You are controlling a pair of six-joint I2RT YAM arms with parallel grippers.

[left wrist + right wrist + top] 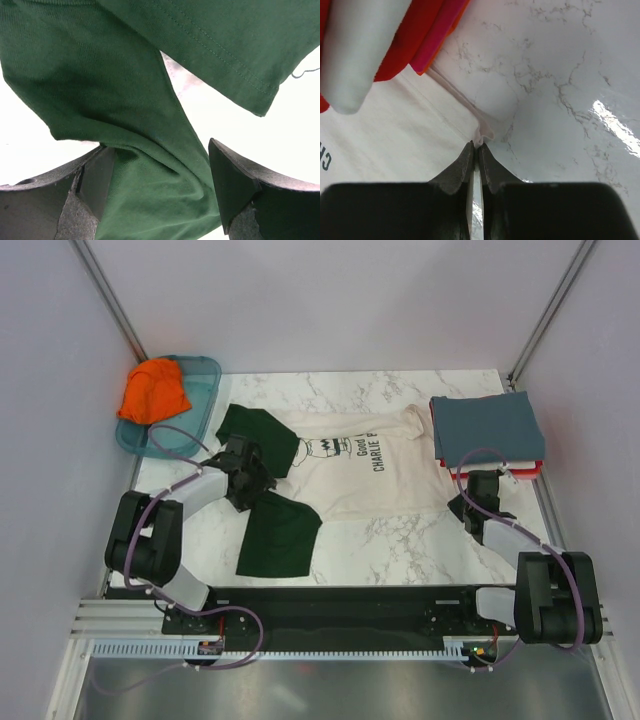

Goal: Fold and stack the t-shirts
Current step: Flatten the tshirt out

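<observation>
The cream t-shirt (370,475) with dark green sleeves lies spread sideways across the table, print up. My left gripper (243,478) sits at its left end between the two green sleeves (278,538). In the left wrist view it (157,150) is open, with bunched green cloth (100,75) between the fingers. My right gripper (468,505) is at the shirt's right hem corner. In the right wrist view it (477,146) is shut, pinching the cream cloth's edge (395,130) low over the table. The orange t-shirt (155,390) lies crumpled in the tray.
A folded stack (487,428) with slate-blue on top, white and red below, sits at the back right, just beyond my right gripper; its red layer (425,35) shows in the right wrist view. The teal tray (205,380) stands at the back left. Walls enclose the table.
</observation>
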